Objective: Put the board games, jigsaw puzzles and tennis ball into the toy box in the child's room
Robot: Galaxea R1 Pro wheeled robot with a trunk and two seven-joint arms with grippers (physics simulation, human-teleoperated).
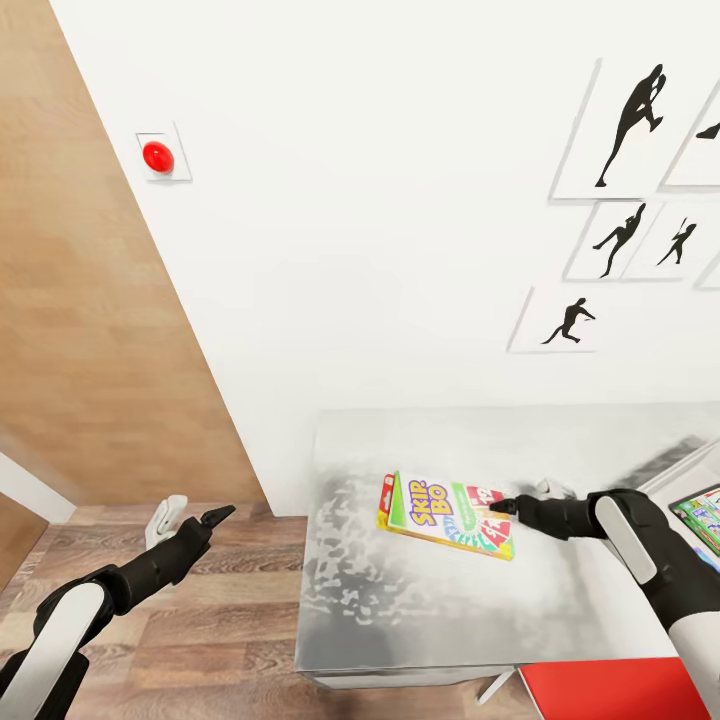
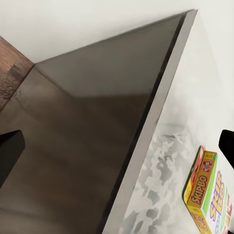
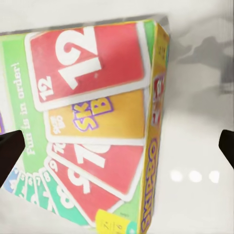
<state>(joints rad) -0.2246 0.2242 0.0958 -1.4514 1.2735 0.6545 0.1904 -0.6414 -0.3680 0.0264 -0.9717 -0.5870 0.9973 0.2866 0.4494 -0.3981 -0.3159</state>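
1. Head view: A slim yellow-red-green "SKIP-BO" board game (image 1: 447, 516) lies flat on the light grey table (image 1: 400, 610) beneath a white wall hung with black sports-silhouette pictures (image 1: 625, 125). The right gripper (image 1: 503, 506) reaches in from the right, its tip at the box's near edge; whether the fingers hold the box cannot be told from here. The left gripper (image 1: 215, 518) hangs over the wood-plank floor (image 1: 190, 620), well apart from the table, holding nothing; how far it is open cannot be told. A red button (image 1: 158, 156) sits on the wall beside a brown door (image 1: 80, 300).

2. Left wrist view: The table's dark side panel (image 2: 83, 146) meets its pale top, the board game (image 2: 207, 195) resting near the edge.

3. Right wrist view: The board game's right end sits between two dark fingertips (image 3: 9, 151) spread wide, the left one over the box, the right one beyond its end, neither touching it.
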